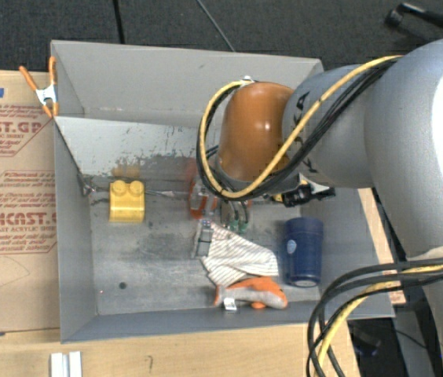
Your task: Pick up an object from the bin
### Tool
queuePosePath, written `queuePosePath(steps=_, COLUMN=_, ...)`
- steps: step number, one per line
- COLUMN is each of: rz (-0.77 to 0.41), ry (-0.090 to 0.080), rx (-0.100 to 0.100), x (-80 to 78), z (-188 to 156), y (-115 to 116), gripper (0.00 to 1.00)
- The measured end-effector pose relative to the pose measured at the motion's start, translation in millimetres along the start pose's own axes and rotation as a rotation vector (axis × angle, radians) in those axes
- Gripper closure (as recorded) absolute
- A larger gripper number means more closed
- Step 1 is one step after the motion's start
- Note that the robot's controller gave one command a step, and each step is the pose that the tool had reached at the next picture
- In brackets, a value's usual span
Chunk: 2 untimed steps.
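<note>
Orange and soft-looking, a small toy lies nearest, against the front wall of the grey bin, uncovered at the near edge of a striped cloth. The cloth is crumpled behind it, probably because the things were dropped in loose. Just to the right lies a dark blue cup, apart from the cloth.

Behind the cloth the hand hangs low, below the round orange cover of the wrist, at the far left corner of the cloth. It seems to touch the cloth or stand just above it. The cover hides most of it, so I cannot tell if it is apart or together, and I see nothing held in it. I judge the cloth is the likely thing to pick.

Farther left, well apart, a yellow toy brick sits alone on the floor of the bin.
</note>
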<state>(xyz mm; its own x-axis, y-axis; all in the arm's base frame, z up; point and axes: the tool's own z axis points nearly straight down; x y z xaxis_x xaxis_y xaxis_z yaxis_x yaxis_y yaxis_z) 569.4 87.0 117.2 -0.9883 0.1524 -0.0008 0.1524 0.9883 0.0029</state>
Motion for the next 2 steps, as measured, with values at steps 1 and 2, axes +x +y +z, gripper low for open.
queuePosePath(steps=1, rz=-0.015, ry=-0.001, rx=0.004, x=6.7, z=9, y=-26, gripper=0.00)
queuePosePath(steps=2, rz=-0.296, ry=0.000, rx=0.003, x=14.7, z=23, y=-34, gripper=0.00)
